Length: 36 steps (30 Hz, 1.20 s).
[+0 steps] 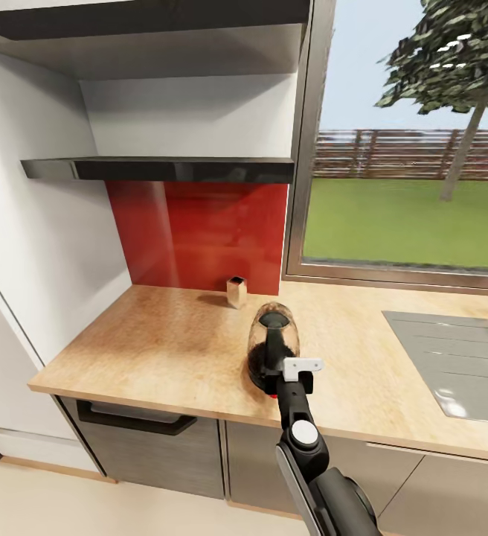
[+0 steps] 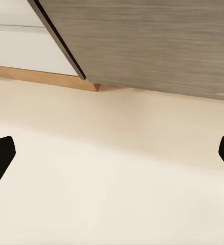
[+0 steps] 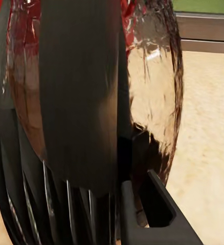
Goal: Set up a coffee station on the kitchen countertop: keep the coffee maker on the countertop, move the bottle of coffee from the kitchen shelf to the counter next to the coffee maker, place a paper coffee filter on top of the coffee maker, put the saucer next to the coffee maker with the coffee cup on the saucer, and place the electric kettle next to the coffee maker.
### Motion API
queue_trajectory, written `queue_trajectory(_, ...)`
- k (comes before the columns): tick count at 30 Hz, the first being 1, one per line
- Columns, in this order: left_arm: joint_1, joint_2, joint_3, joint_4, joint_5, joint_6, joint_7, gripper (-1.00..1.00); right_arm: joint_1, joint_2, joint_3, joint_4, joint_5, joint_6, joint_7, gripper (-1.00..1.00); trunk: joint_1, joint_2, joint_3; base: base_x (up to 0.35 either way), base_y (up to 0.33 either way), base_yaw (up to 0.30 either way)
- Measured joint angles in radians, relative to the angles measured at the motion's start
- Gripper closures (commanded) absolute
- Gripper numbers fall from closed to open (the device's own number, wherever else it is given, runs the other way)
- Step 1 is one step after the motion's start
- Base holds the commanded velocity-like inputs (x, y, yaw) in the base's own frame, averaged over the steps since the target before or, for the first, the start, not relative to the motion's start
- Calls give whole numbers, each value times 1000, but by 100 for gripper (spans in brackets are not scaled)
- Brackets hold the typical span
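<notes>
Gripping electric kettle [image 1: 272,344]: right pincer [image 1: 283,378].

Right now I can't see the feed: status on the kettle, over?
Right gripper shut on electric kettle, upright on countertop. Left gripper open, over floor. Small bottle stands behind, apart.

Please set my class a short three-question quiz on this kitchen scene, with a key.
1. True or false: the clear glass kettle with a black handle and base sits in the grey steel sink.
2. What is directly behind the small tan box? A) glossy red backsplash B) window C) white wall
3. Fill in: the left gripper, fingers wide apart, points at the cream ____.
Key: 1 false, it is over the wooden countertop; 2 A; 3 floor.
</notes>
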Motion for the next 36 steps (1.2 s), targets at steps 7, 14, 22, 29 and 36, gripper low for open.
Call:
queue_trajectory(7, 2, -1, -4, 2, -1, 2, 0, -100, 0, 1, -3, -39, 4, 1, 0, 100, 0, 0, 0, 0, 0, 0)
queue_trajectory(14, 6, 4, -4, 46, 0, 7, 9, -100, 0, 1, -3, -83, 0, 6, 0, 100, 0, 0, 0, 0, 0, 0)
queue_trajectory(22, 5, -6, -4, 131, -1, 8, 1, -100, -1, -1, -6, -97, 0, 5, 0, 100, 0, 0, 0, 0, 0, 0)
queue_trajectory(29, 4, -6, -3, 134, -2, 9, 2, -100, 0, -2, -6, -98, -1, 3, 0, 100, 0, 0, 0, 0, 0, 0)
queue_trajectory(36, 4, -5, -1, 135, -2, 9, 2, -100, 0, -2, -6, -96, -1, 2, -1, 100, 0, 0, 0, 0, 0, -44)
